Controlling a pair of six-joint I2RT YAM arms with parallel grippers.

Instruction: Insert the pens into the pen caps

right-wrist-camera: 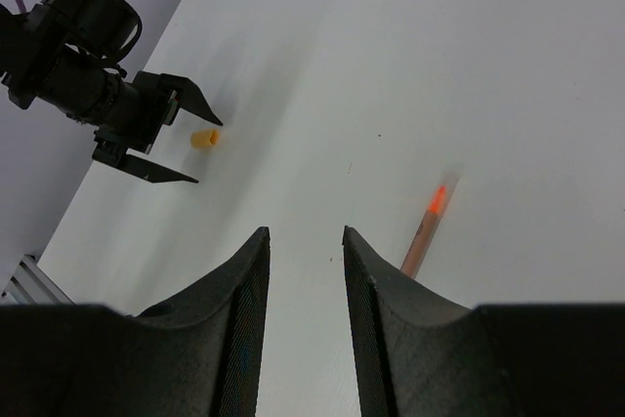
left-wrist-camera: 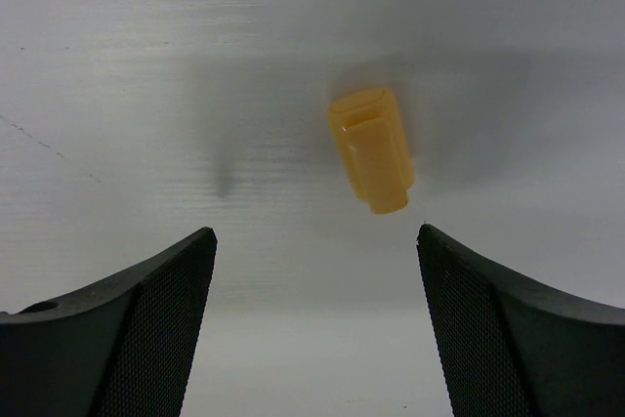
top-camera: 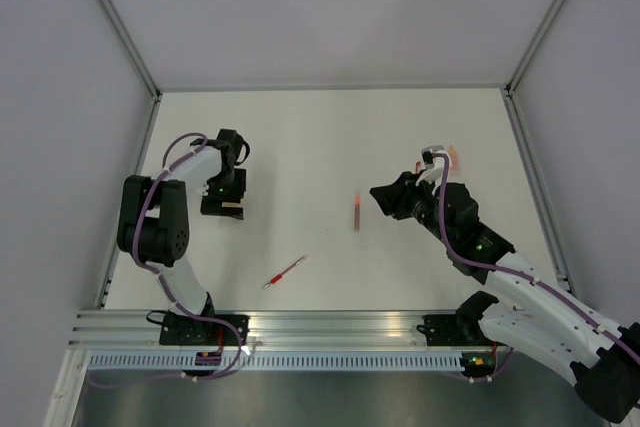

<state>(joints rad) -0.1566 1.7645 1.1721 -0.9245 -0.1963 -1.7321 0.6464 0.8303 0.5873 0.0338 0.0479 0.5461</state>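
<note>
At one o'clock from my spread, empty left pincer (left-wrist-camera: 315, 231): pen cap (left-wrist-camera: 371, 148).
Probably light, stiff, slick; pinch across its middle.

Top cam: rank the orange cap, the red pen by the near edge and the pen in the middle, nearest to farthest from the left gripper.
1. orange pen cap: just beyond the open fingers of the left gripper, untouched.
2. red pen: toward the near edge, to the gripper's right.
3. orange-tipped pen: farther right, around the centre of the view.
</note>
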